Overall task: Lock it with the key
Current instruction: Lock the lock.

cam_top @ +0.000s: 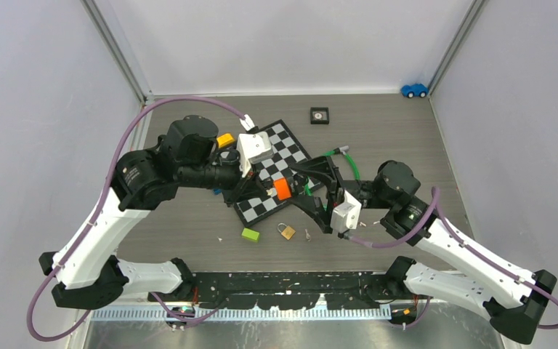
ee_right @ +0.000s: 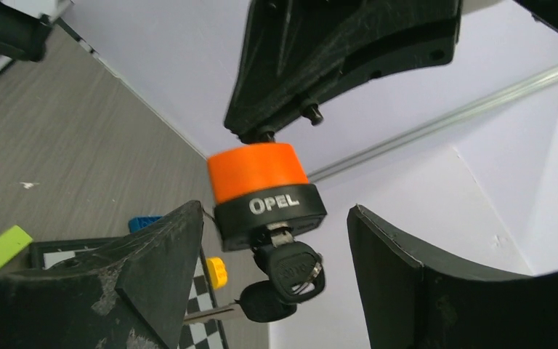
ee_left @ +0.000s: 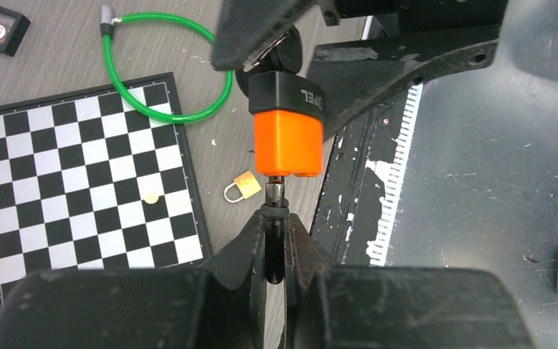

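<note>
Near edge first: small brass padlock [cam_top: 286,231] and a green block [cam_top: 250,234] lie on the table [cam_top: 407,138], just in front of the chessboard [cam_top: 287,145]. Over the board we've got the lock [ee_right: 261,185] up in the air, between the two grippers.

Only writing we can read is "OPEL", white on the lock's black collar. The lock body is stubby and rounded, half orange and half black, with a metal stub sticking out of the orange end.

Left gripper [ee_left: 275,218] is clamped tight on that stub, so it carries the lock. A key [ee_right: 292,267] with a black head sits in the black end, and a second black-headed key [ee_right: 260,302] dangles off it. Right gripper [ee_right: 272,214] is spread wide, one finger either side of the key end, touching neither as far as we can see.

Further back: a green cable [ee_left: 167,73] looped on the table beside the board, a black box [cam_top: 320,115], then a blue toy car [cam_top: 413,90] at the far wall.
</note>
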You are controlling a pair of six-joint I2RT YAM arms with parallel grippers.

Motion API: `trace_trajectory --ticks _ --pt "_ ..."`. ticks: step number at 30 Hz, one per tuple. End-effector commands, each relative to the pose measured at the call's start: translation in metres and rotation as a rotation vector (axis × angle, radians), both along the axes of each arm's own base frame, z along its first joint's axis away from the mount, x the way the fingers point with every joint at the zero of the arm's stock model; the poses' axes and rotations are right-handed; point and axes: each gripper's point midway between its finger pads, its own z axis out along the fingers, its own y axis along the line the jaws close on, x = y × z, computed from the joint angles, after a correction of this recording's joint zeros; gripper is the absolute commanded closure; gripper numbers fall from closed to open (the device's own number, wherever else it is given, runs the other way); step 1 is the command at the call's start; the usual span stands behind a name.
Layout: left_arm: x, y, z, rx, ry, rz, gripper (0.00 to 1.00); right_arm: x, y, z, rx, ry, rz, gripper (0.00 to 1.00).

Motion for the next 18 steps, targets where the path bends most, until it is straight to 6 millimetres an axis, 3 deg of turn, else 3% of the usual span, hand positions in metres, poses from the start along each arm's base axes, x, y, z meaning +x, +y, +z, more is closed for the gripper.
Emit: trace_trajectory --ticks 1,9,18 --pt "0.004 -0.010 0.023 -0.089 -0.045 -0.003 1.00 -0.029 -0.002 0.006 0.024 0.011 0.103 0.23" --pt "0.004 -0.011 0.025 -0.102 -0.040 0.000 1.00 -0.036 0.000 -0.003 0.008 0.032 0.114 0.23" --pt "0.000 -0.013 0.026 -0.116 -0.020 -0.015 1.00 -0.009 0.006 0.002 0.024 -0.030 -0.002 0.24"
